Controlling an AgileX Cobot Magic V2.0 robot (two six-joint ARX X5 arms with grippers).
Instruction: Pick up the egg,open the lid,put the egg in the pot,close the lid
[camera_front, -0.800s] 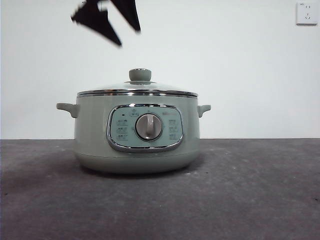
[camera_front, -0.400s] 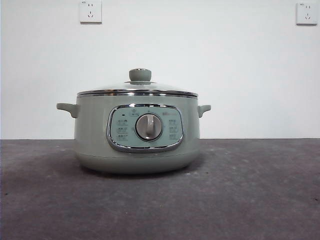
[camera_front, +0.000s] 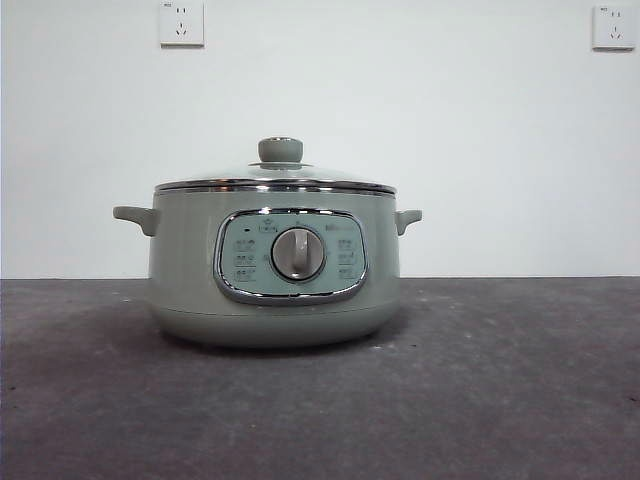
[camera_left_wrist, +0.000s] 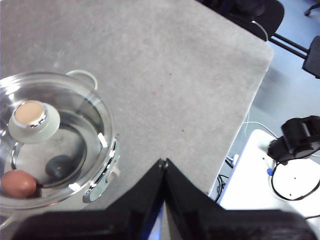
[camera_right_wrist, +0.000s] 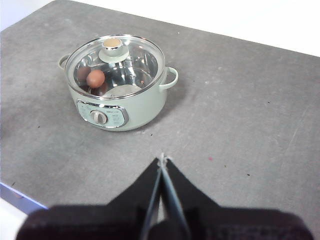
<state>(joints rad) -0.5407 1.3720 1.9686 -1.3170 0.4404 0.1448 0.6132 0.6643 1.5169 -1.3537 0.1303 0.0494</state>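
Grey table (camera_right_wrist: 240, 100), egg (camera_right_wrist: 95, 78) inside lidded pot (camera_right_wrist: 135, 107), well apart from both closed, empty pincers.

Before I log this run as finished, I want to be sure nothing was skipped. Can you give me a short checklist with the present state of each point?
1. The egg is inside the pot: ok, seen through the glass in both wrist views.
2. The lid sits on the pot's rim: ok, level in the front view.
3. Left tool off the lid and shut, holding nothing: ok.
4. Right tool away from the pot, shut, holding nothing: ok.
5. Pot upright on the table: ok.
6. Egg uncracked: cannot tell, too small behind the glass.
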